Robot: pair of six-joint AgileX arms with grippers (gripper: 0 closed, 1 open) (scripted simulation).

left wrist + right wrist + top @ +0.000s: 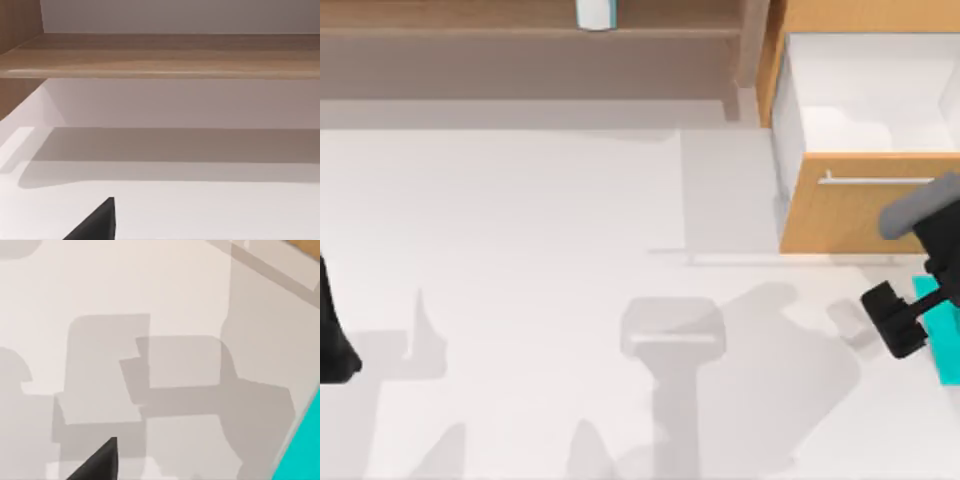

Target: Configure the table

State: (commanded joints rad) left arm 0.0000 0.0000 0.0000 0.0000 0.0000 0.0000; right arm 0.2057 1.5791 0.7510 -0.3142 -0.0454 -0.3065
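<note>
Overhead, right tool [892, 318] above white table [520, 250], beside teal object [942, 330].

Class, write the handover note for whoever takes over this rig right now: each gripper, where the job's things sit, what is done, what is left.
Right gripper: low over the table at its right edge, beside a teal object, in front of the drawer cabinet.
Left arm: parked at the left edge.
Done: the cabinet's drawer stands open.
A white-and-teal item stands on the shelf.
Left: nothing is laid out on the table yet.
</note>
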